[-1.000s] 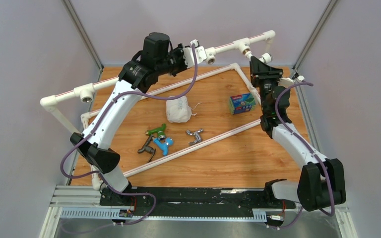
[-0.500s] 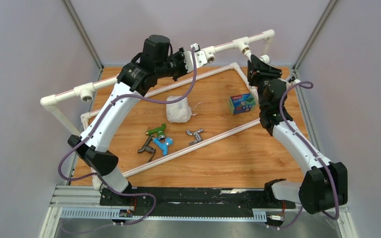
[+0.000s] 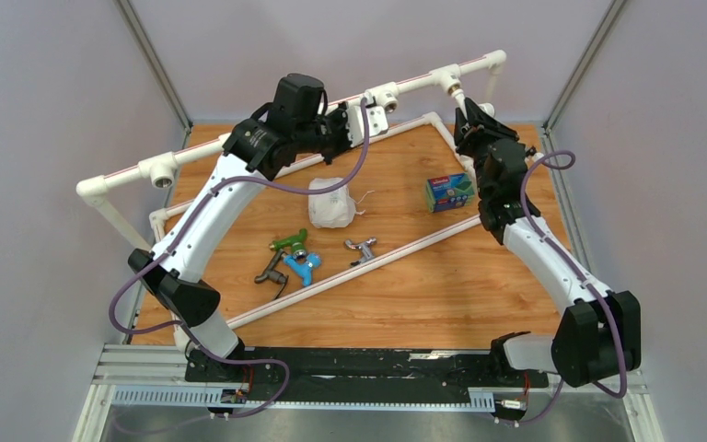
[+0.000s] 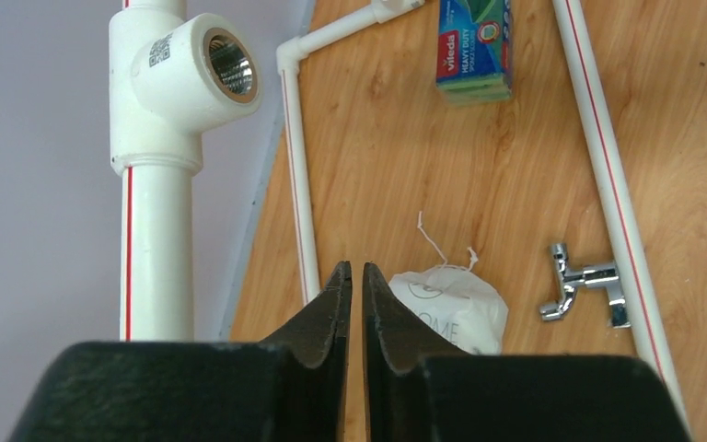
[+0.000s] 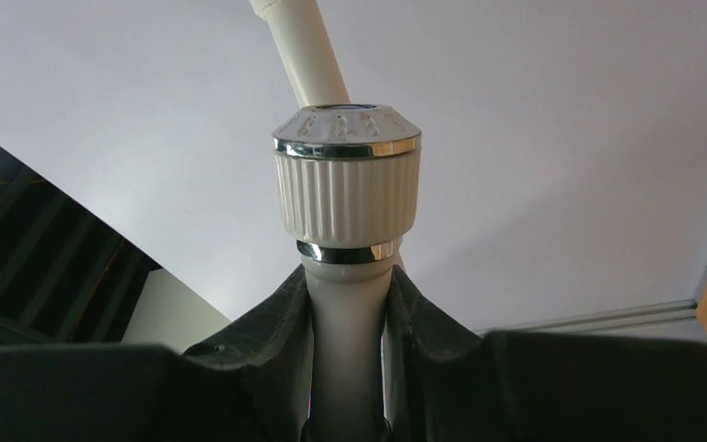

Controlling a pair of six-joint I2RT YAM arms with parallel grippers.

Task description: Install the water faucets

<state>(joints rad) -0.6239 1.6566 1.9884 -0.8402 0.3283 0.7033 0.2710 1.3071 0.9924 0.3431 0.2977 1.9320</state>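
The left gripper (image 4: pixel 355 276) was closed on nothing, its fingertips almost touching at the lower centre of the left wrist view. In the upper left of that view, a white tee (image 4: pixel 179 87) sat on a red-striped pipe (image 4: pixel 156 249). The tee carried a QR code and had an open socket with metal threads. At the top of the frame lay a sponge pack (image 4: pixel 474 46) printed "vileda HEAVY DUTY". Lower down, a white bag (image 4: pixel 451 308) bore lettering too hidden to read. The right gripper (image 5: pixel 350 295) was clamped on the neck of the white faucet (image 5: pixel 347 184), just below its ribbed, chrome-banded knob. In the top view this faucet was at the upper right, at the raised pipe rail. Whether its thread was seated in a fitting could not be told. The other four faucets lay on the table (image 3: pixel 423 295). The green faucet (image 3: pixel 287 243), blue faucet (image 3: pixel 304 268) and grey faucet (image 3: pixel 272 272) were clustered left of centre. The chrome faucet (image 3: pixel 361 250) lay near them to the right, just beside a diagonal pipe.
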